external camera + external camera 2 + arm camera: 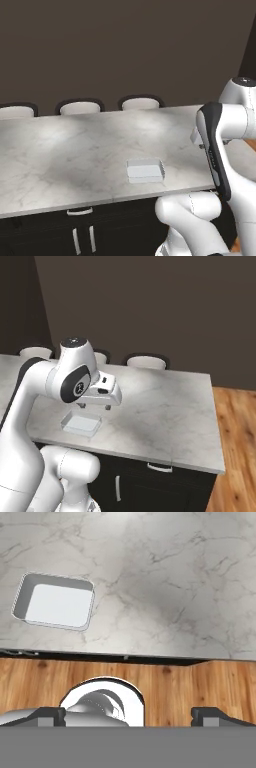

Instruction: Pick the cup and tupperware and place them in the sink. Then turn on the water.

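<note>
The tupperware (145, 171) is a shallow pale container lying empty on the marble counter (60, 160), close to its near edge. In the right base view the tupperware (81, 423) sits just below and left of my gripper (95, 406), which hangs above the counter pointing down. The hand view has the tupperware (55, 602) at upper left, off to the side of my gripper (130, 714). Its fingertips (47, 714) stand wide apart, open, with nothing between them. The cup, the sink and the water are out of view.
Three pale stools (80, 107) line the counter's far side. Dark cabinet doors with handles (82, 235) sit under the near edge. Wooden floor (235, 431) lies to the right of the counter's end. A dark wall stands behind.
</note>
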You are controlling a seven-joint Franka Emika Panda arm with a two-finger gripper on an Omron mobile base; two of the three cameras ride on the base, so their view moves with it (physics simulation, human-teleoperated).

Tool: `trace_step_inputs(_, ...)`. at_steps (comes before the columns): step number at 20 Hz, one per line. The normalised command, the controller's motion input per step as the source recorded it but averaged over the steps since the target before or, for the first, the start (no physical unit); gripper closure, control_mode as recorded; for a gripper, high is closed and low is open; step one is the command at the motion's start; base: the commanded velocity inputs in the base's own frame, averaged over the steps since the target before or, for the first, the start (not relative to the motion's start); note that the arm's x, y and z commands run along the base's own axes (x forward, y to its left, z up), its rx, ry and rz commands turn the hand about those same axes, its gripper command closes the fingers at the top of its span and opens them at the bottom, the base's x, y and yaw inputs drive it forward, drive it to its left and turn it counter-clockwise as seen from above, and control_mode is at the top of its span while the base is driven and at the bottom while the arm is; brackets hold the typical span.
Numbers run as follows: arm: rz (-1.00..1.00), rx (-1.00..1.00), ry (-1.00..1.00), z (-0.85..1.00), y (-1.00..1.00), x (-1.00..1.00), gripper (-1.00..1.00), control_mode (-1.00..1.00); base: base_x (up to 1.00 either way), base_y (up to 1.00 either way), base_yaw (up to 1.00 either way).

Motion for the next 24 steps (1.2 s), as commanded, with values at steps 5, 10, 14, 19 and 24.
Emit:
trace_step_inputs(5,0.00,0.00,0.00,0.00,0.00,0.00,-1.00,1.00,0.34,0.21,-0.01)
trace_step_inputs(10,0.00,0.00,0.00,0.00,0.00,0.00,-1.00,1.00,0.25,0.31,-0.05)
trace_step_inputs(14,0.00,0.00,0.00,0.00,0.00,0.00,-1.00,1.00,0.23,0.28,-0.05)
trace_step_inputs(19,0.00,0.00,0.00,0.00,0.00,0.00,-1.00,1.00,0.25,0.30,-0.05)
trace_step_inputs(24,0.00,0.00,0.00,0.00,0.00,0.00,-1.00,1.00,0.20,0.36,-0.04)
